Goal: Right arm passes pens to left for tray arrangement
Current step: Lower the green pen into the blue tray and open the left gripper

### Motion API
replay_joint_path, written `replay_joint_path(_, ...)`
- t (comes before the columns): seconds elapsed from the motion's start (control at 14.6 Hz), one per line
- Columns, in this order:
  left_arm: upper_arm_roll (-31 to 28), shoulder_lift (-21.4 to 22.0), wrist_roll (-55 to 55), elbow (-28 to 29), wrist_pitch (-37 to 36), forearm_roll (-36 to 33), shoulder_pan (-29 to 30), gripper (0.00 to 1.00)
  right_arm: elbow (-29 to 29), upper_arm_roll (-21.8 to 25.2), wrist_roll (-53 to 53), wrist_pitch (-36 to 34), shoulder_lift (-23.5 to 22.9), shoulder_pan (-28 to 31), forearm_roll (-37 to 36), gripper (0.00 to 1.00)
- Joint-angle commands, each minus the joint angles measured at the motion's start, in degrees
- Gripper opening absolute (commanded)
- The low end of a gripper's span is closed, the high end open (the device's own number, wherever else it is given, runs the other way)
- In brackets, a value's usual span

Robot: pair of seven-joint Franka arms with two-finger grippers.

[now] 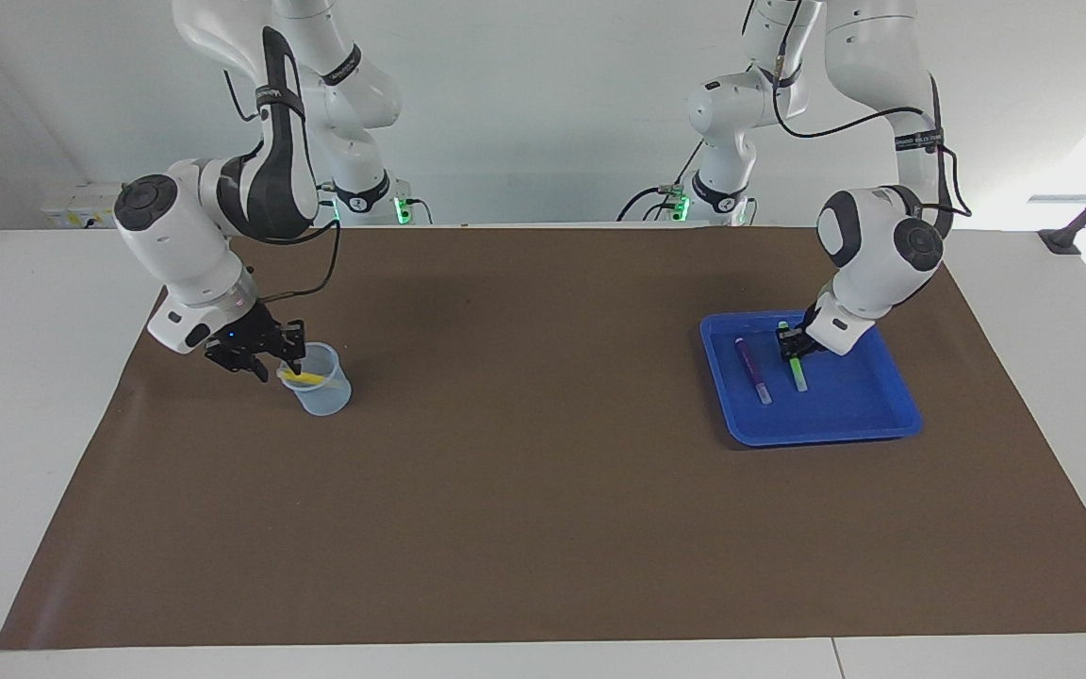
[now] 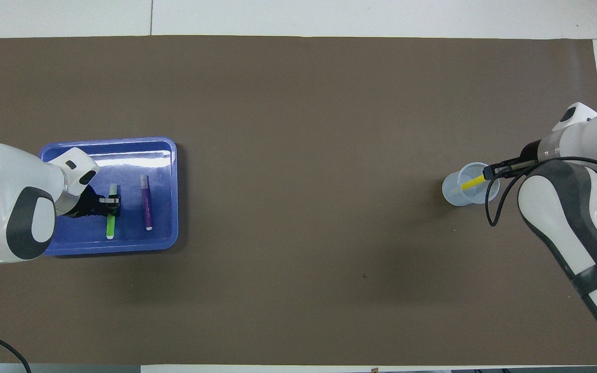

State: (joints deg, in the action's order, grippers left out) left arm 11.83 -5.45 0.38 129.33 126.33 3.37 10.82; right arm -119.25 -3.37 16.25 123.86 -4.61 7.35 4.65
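The left arm's black gripper (image 2: 113, 201) is down inside the shallow bright blue plastic tray (image 2: 166, 155), its fingers clamped across the slim green marker pen (image 2: 111, 224), which lies flat on the tray floor. Just beside it, toward the middle of the bench, lies the slim purple marker pen (image 2: 147, 204), roughly parallel to the green one and apart from it. The tray sits on the brown paper sheet (image 2: 298, 129) covering the bench, at the left arm's end. At the right arm's end stands a small translucent bluish plastic cup (image 2: 454, 191). The right arm's black gripper (image 2: 489, 172) is at the cup's rim, part open at the slim yellow marker pen (image 2: 471, 182), which leans slantwise within the cup's mouth.
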Motion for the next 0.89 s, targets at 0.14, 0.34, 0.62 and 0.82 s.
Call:
replay_joint_path(0.14, -0.3, 0.1, -1.2, 0.9, 1.5, -1.2, -0.2, 1.00, -0.9, -0.7, 1.9, -1.0, 0.8, 1.3, 2.0, 0.48)
replay_joint_path(0.34, -0.3, 0.1, -1.2, 0.9, 1.5, -1.2, 0.0, 1.00, -1.1, -0.7, 1.9, -0.5, 0.8, 1.1, 2.9, 0.48)
replay_joint_path(0.62, -0.3, -0.1, -1.2, 0.2, 0.6, -1.2, 0.3, 1.00, -1.1, -0.7, 2.0, 0.5, 0.7, 1.0, 2.9, 0.45)
replay_joint_path(0.82, -0.3, -0.7, -1.3, -3.3, -3.6, -1.1, 0.1, 1.00, -1.2, -0.7, 2.1, 0.6, 0.7, 1.2, 3.0, 0.41)
